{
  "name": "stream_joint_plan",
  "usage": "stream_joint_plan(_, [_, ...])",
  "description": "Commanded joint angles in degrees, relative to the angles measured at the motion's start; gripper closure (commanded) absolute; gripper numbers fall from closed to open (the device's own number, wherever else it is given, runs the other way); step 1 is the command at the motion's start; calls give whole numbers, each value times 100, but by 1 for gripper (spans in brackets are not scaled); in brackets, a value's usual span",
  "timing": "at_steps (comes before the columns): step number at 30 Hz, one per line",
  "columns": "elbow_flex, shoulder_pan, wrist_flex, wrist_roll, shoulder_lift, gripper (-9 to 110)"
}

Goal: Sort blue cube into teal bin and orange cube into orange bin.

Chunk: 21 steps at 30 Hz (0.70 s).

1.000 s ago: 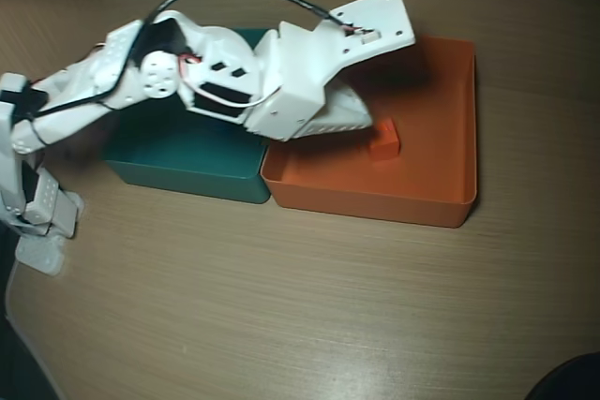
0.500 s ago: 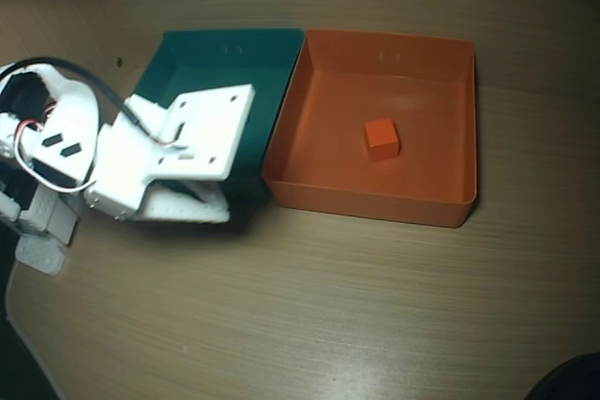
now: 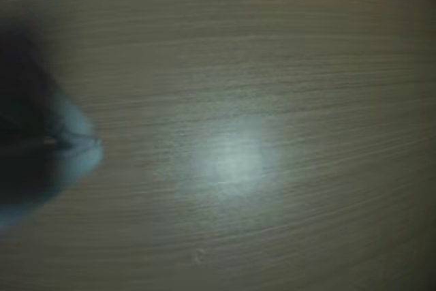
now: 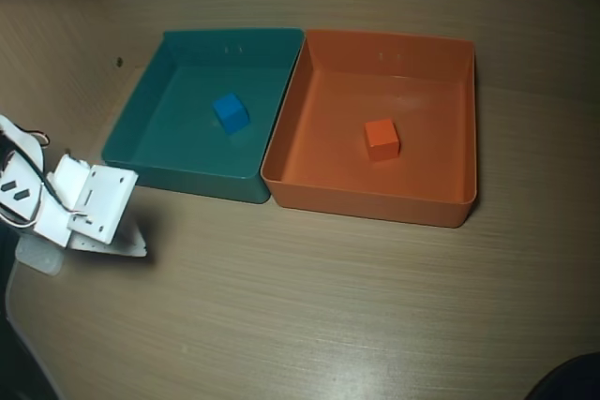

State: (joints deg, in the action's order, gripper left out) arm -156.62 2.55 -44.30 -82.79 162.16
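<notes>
In the overhead view, the teal bin and the orange bin sit side by side, walls touching, toward the tabletop's far edge. The blue cube lies on the teal bin's flat bottom, near its middle, clear of the walls. The orange cube rests near the middle of the orange bin's floor. Both cubes are small, plain-faced and alike in size. The hand is at the tabletop's left edge, near the teal bin's front corner; its fingers are closed, with nothing between them. The wrist view shows bare wood grain.
</notes>
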Motion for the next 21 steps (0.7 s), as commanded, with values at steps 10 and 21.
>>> stream_joint_plan(10, [-2522,-97,9,-44,3015,107])
stream_joint_plan(21, [-2514,-26,-2602,-1125,2988,107])
